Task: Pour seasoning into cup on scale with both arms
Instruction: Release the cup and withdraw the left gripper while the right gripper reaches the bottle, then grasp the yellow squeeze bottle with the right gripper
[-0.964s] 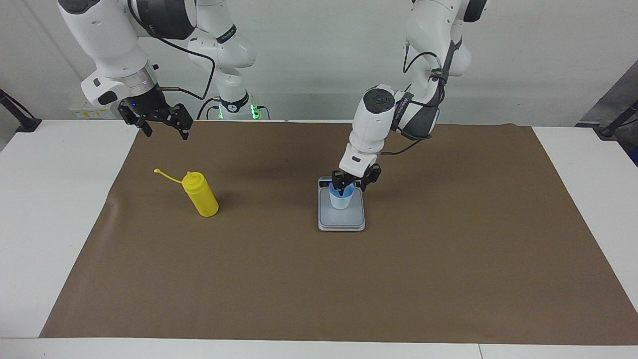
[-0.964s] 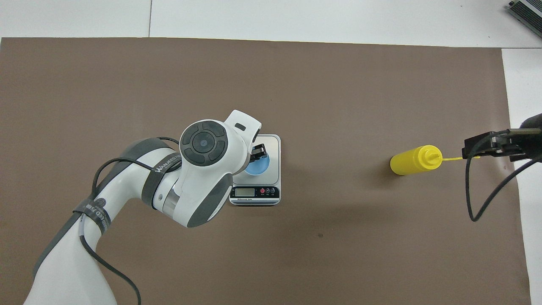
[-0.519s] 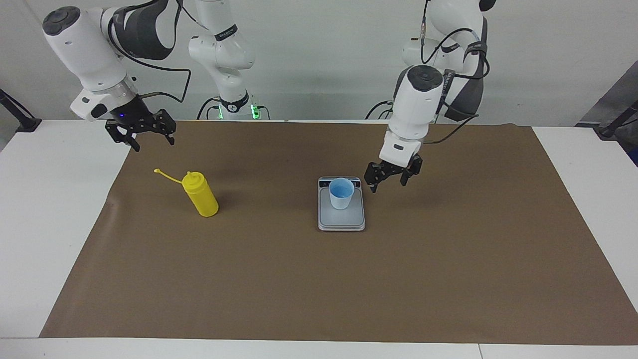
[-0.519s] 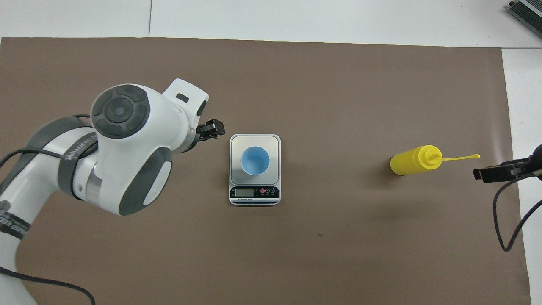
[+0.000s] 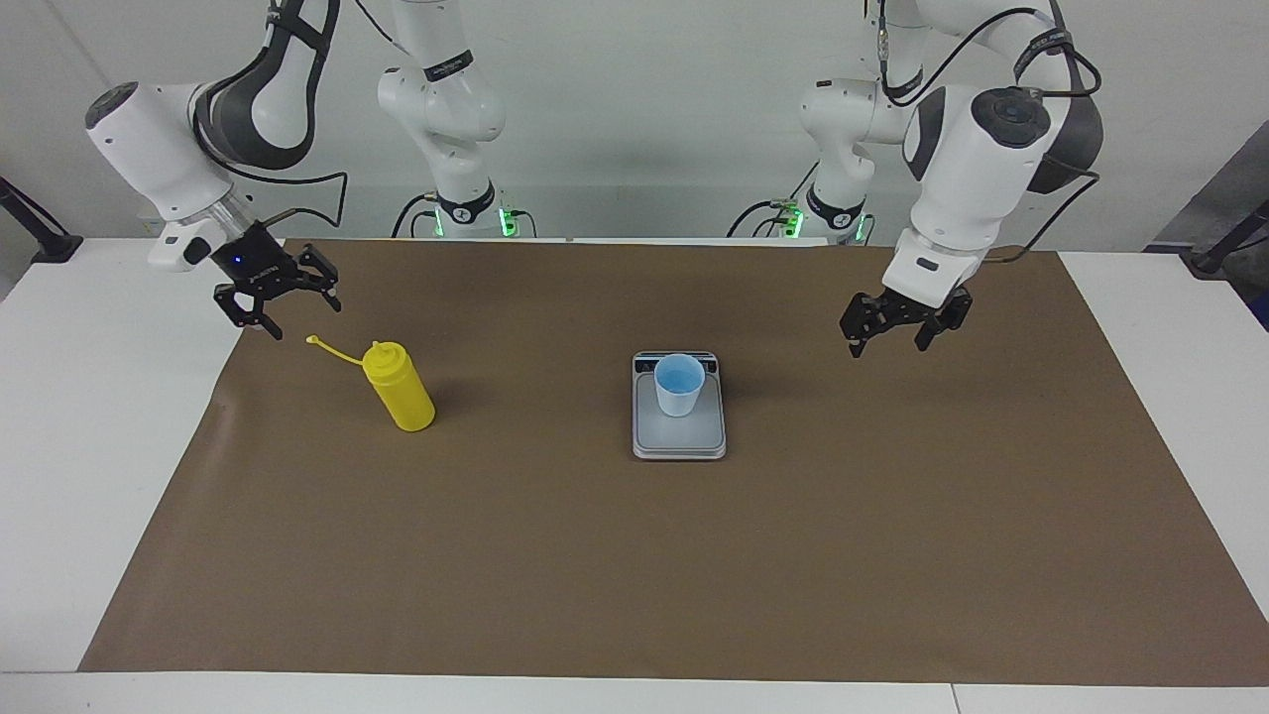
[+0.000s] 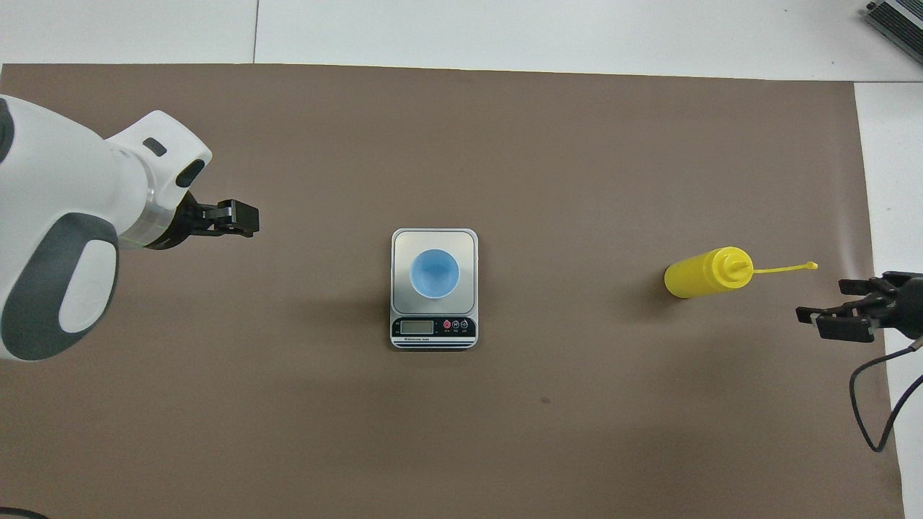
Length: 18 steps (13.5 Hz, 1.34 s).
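The pale blue cup (image 5: 679, 385) (image 6: 434, 273) stands upright on the grey scale (image 5: 684, 438) (image 6: 401, 242), free of both grippers. The yellow seasoning bottle (image 5: 399, 387) (image 6: 703, 274) stands on the brown mat toward the right arm's end, its tethered cap (image 5: 312, 340) (image 6: 813, 265) sticking out sideways. My left gripper (image 5: 889, 344) (image 6: 241, 218) hangs open and empty above the mat, off the scale toward the left arm's end. Beside the bottle's cap, the right gripper (image 5: 297, 317) (image 6: 826, 303) is open over the mat's edge and touches nothing.
A brown mat (image 5: 634, 555) covers most of the white table (image 5: 99, 416). The two white arms' bases with green lights (image 5: 446, 109) (image 5: 843, 129) stand at the robots' end. Black stands (image 5: 40, 233) (image 5: 1224, 248) sit at the table's corners.
The left gripper has let go of the cup, lifted off and swung away toward its own end. The right gripper has dropped lower and shifted outward beside the bottle's cap.
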Tool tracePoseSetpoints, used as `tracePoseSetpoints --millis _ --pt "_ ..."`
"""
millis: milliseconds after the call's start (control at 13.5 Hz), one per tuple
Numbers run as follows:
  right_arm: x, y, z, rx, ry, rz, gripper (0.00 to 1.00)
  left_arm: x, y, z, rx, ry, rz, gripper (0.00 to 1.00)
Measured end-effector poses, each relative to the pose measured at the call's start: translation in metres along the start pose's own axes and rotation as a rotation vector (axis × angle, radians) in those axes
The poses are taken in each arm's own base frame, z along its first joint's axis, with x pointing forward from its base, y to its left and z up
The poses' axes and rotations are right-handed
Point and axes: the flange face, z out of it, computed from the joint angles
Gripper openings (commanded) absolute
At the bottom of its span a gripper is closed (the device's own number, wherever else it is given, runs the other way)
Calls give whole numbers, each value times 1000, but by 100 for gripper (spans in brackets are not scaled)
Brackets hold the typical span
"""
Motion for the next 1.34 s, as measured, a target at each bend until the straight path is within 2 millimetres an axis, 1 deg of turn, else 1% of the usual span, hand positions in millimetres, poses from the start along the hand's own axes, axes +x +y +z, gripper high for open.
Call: tracePoseSetpoints --millis 223,297,371,593,742,816,964,1187,1335 --pt "-37 23 37 76 154 -123 100 6 -43 -2 6 -12 85 100" --pt "-43 29 48 81 195 -163 100 8 -58 -2 7 -15 112 100" --pt "-46 31 57 91 235 -189 100 9 -73 -2 8 -17 138 100" --pt "-48 22 81 127 353 -232 100 12 -114 -3 9 -18 205 100" --pt "-45 10 95 152 382 -247 100 12 -133 -4 11 -16 225 100" --pt "-44 5 101 165 392 -238 100 13 -139 -7 12 -9 228 100" --pt "-39 -5 111 186 416 -234 100 16 -140 -22 14 7 231 100" --pt "-15 -26 124 191 498 -265 100 15 -130 -56 13 9 247 100" --pt "-5 -38 134 177 512 -285 100 12 -122 -74 11 -7 256 100"
